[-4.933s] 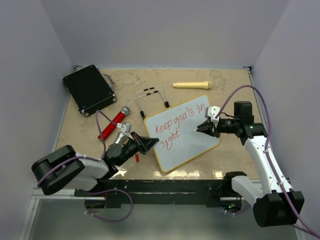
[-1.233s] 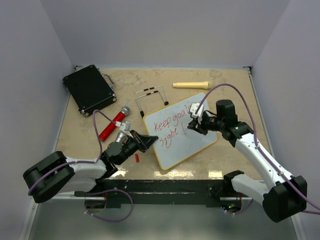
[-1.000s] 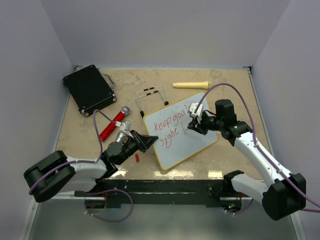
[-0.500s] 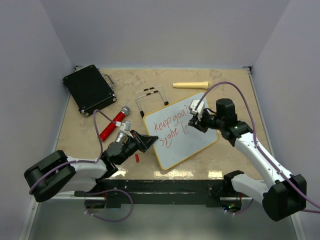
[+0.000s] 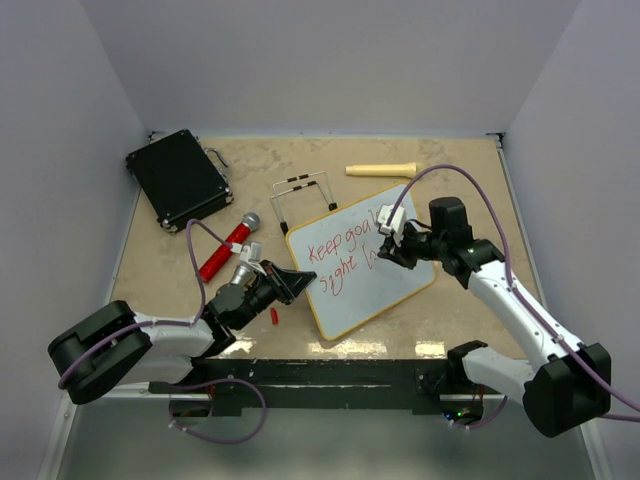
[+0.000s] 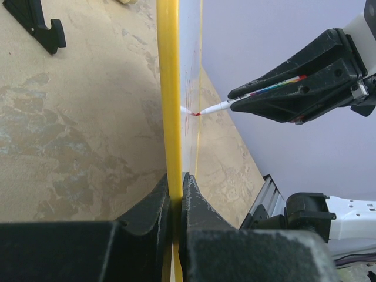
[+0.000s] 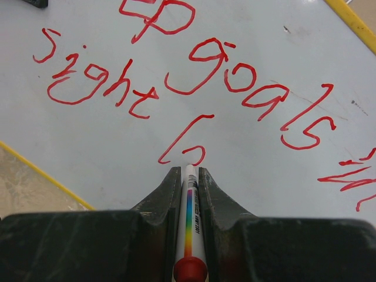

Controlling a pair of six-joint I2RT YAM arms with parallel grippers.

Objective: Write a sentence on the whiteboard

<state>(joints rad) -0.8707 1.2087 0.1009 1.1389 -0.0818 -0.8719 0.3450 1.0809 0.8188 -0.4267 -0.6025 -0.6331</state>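
- We see the whiteboard (image 5: 378, 292) lying askew in the middle of the table (image 5: 462, 190), its long sides running from near left to far right.
- Its far-left edge sits just beside a wire stand (image 5: 303, 197), and a cream stick (image 5: 382, 170) lies near its far corner without touching it.
- To the right of the board the table is bare up to the right wall, and a narrow bare strip runs between its near corner and the front rail.
- On the left, a red microphone (image 5: 227, 248) lies near the left arm, a small red cap (image 5: 274, 316) lies just beside the left gripper (image 5: 297, 281), and a black case (image 5: 178, 178) sits well apart in the far-left corner.
- The sentence (image 5: 335, 262) runs in red across the board; from the right wrist we read "goals" over "sight", with a looped stroke below "goals".
- The left gripper's fingers (image 6: 164, 197) are pressed narrowly together on the board's yellow frame, pinching its left edge.
- The right gripper (image 5: 388, 252) hangs over the middle of the board, its fingers (image 7: 167, 188) clamped on a marker (image 7: 189, 202) with a rainbow stripe.
- The marker's red tip meets the white surface at the end of that looped stroke.
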